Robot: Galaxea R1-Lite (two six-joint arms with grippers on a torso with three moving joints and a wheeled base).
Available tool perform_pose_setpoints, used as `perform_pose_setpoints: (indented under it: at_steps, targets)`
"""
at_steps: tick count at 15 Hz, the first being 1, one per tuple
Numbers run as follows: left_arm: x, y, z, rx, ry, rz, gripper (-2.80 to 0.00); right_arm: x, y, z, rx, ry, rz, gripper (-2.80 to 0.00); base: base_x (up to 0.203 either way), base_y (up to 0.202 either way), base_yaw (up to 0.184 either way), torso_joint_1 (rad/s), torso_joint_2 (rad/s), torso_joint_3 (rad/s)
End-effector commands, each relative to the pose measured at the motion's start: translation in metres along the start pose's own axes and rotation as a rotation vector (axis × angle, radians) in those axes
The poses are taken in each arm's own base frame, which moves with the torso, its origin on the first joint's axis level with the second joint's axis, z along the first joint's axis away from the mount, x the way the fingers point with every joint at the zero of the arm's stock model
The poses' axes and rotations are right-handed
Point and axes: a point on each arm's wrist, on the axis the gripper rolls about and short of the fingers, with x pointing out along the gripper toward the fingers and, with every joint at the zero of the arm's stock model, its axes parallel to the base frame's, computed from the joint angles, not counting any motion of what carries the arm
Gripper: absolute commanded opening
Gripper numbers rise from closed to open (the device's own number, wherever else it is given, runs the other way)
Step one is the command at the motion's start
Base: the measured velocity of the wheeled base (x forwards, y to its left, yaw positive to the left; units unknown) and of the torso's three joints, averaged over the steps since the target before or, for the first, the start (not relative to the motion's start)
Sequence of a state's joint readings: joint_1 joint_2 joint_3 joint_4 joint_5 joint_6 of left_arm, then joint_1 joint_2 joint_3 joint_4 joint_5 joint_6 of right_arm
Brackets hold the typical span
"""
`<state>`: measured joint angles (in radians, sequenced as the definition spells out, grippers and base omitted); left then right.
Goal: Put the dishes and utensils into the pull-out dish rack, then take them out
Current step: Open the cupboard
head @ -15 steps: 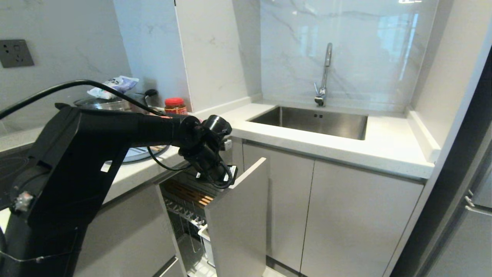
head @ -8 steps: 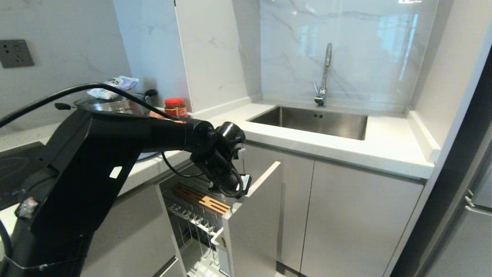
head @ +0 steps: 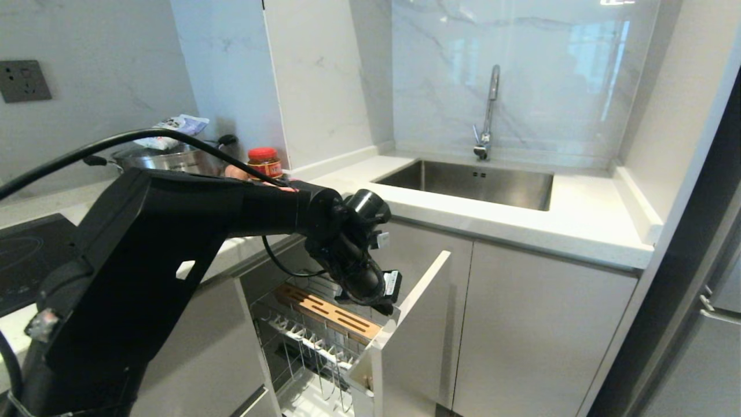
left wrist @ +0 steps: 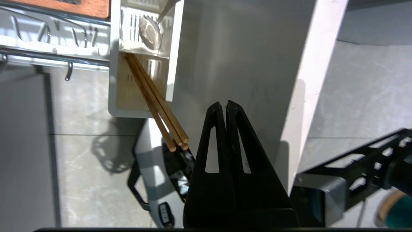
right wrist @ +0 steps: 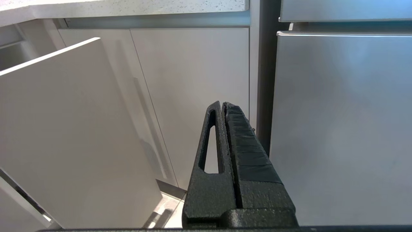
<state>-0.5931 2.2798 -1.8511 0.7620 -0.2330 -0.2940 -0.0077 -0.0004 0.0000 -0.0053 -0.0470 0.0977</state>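
The pull-out dish rack (head: 315, 341) stands drawn out from under the counter, with its wooden strip (head: 327, 311) and white front panel (head: 414, 330) showing. My left gripper (left wrist: 225, 105) is shut and empty, pointing down just behind the panel's inner face (left wrist: 244, 61). Beside it the chopsticks (left wrist: 151, 93) lean in the white utensil cup (left wrist: 114, 83), and a silver utensil (left wrist: 150, 29) lies in the neighbouring compartment. A sliver of the pink bowl (head: 230, 171) shows behind my left arm; the plate is hidden. My right gripper (right wrist: 223, 103) hangs shut and parked low before the cabinet doors.
On the counter are a steel sink (head: 463, 182) with a faucet (head: 490, 110), a steel pot (head: 165, 157), a red-lidded jar (head: 263, 160) and a black hob (head: 26, 255). Closed cabinet doors (head: 521, 330) flank the rack, and a steel fridge (right wrist: 341, 122) stands to the right.
The rack has slid further out of the cabinet, showing more wire basket and wooden strip. My left gripper has moved outward with the front panel, staying shut.
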Motion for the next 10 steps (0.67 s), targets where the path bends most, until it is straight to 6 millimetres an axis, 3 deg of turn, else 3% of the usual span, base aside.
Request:
perform_pose_setpoints:
  at_steps: [1, 10]
  targets:
    - [0.002, -0.008, -0.004, 0.003, 0.024, -0.038, -2.8, 0.0, 0.0, 0.0, 0.001, -0.005, 0.0, -2.8, 0.0, 0.0, 0.0, 0.0, 0.0, 0.0]
    - [0.009, -0.033, -0.018, 0.012, 0.094, -0.122, -2.8, 0.0, 0.0, 0.0, 0.001, -0.005, 0.0, -2.8, 0.0, 0.0, 0.0, 0.0, 0.0, 0.0]
